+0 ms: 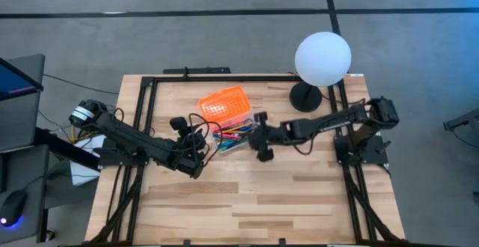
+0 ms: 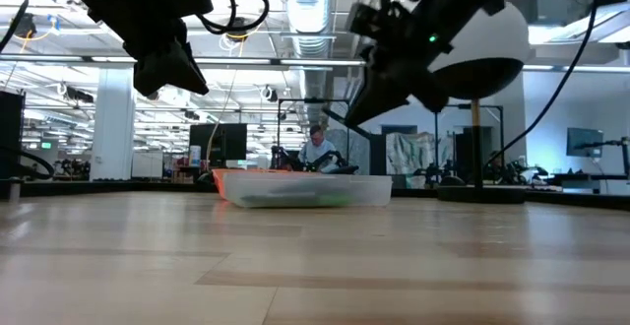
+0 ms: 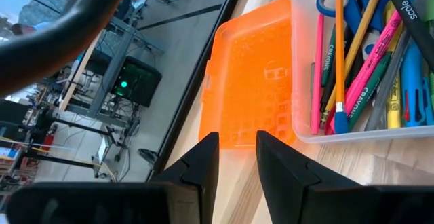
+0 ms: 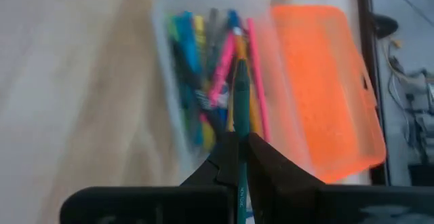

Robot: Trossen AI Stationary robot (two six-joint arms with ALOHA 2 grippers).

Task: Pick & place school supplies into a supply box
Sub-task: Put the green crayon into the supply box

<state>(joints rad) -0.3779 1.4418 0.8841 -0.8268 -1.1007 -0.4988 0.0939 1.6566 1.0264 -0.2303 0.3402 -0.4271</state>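
High view: supply box (image 1: 233, 132) sits open at table centre, orange lid (image 1: 224, 102) folded out flat at its 11 o'clock, and the clear tray holds a bundle of coloured pens, pencils and markers (image 1: 230, 136). Left gripper (image 1: 196, 144) is just at the box's 9 o'clock, right gripper (image 1: 258, 136) just at its 3 o'clock, and the white globe lamp (image 1: 322, 58) stands toward 1 o'clock near the table's far edge. Low view: the clear tray (image 2: 305, 189) lies flat on the table (image 2: 315, 266) mid-frame, contents only a blur through the wall, both arms hang above it, and a person (image 2: 317, 150) sits far behind. Left wrist view: left fingers (image 3: 203, 166) stand narrowly apart with nothing between them, hovering just short of the orange lid's edge; the tray beside it holds blue-handled scissors (image 3: 342, 0), a pink marker (image 3: 374, 54), an orange pencil (image 3: 339, 47), a yellow highlighter (image 3: 393, 108) and blue markers. Right wrist view: right gripper is clamped on a green pen (image 4: 240, 108), held lengthwise above the open tray's pens, lid at the right side.
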